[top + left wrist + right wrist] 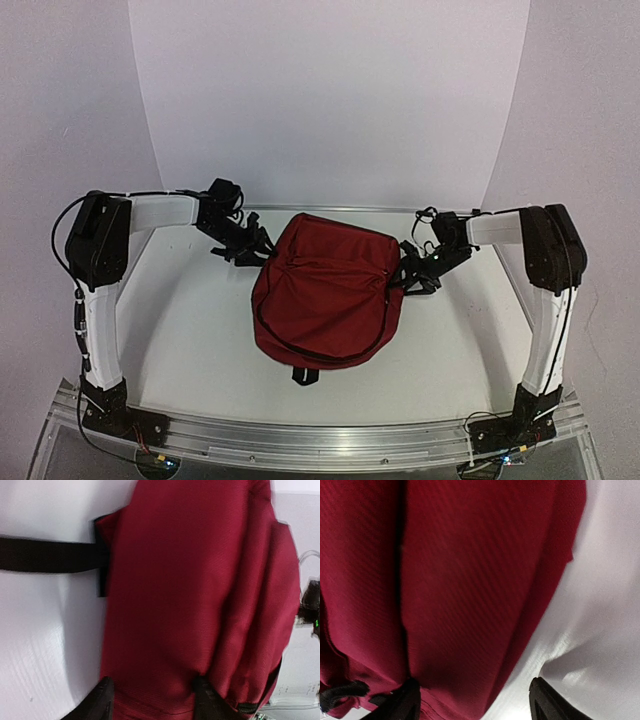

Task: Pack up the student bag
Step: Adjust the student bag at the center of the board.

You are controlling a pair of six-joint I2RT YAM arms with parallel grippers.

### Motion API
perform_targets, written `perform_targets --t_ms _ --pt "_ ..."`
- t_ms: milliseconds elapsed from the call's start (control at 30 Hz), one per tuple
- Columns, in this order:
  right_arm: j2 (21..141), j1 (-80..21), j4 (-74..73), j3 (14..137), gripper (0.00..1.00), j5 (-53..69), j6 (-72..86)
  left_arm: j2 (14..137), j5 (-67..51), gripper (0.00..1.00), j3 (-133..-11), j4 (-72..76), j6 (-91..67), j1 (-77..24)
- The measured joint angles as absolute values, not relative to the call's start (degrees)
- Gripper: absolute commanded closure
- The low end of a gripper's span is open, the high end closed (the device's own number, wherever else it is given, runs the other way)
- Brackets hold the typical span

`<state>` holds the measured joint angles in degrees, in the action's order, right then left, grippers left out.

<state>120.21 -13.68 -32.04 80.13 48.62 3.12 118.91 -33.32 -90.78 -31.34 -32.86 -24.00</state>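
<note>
Against the student bag (325,290), fingers (104,703) partly open

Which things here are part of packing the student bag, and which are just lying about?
For the job: the dark red student bag, its black strap, the left gripper, the right gripper.
Not part of it: just the white table and pale backdrop; no loose items show.

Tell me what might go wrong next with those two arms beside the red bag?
The left tool and right tool straddle only soft fabric at the student bag's sides, so a pinch might slip or just bunch cloth.
The black strap lies loose on the table beside the bag and could snag if the bag is dragged.
</note>
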Motion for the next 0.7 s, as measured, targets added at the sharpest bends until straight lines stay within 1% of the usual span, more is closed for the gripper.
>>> perform_targets --t_ms 33,100,133,167,200,233,500,700 --pt "120.58 -13.71 -31.45 80.20 0.65 49.90 3.70 118.91 -34.36 0.66 -90.26 -30.15 -33.16 -24.04" --pt "121.42 -13.70 -30.68 80.70 0.91 52.47 4.76 118.91 -36.03 0.80 -89.85 -28.64 -33.95 -24.24" --pt "121.84 -13.72 -30.57 81.15 0.97 53.61 5.59 118.91 -36.56 0.85 -89.87 -27.99 -33.98 -24.43" --pt "121.95 -13.72 -30.49 81.50 1.00 54.31 5.85 118.91 -36.82 0.93 -90.02 -27.83 -34.35 -24.74" --pt "121.93 -13.74 -30.64 81.96 1.00 55.15 6.37 118.91 -37.14 0.98 -90.14 -27.38 -34.27 -24.98" --pt "121.93 -13.74 -30.77 82.56 1.00 55.44 6.86 118.91 -37.03 0.99 -90.36 -27.43 -34.58 -25.26" --pt "120.83 -13.55 -33.46 86.28 1.00 54.03 8.28 117.96 -35.29 1.00 -92.43 -30.30 -34.72 -25.57" --pt "118.87 -13.80 -35.86 95.23 1.00 53.04 10.24 114.42 -31.65 1.00 -94.67 -34.57 -34.97 -25.26"
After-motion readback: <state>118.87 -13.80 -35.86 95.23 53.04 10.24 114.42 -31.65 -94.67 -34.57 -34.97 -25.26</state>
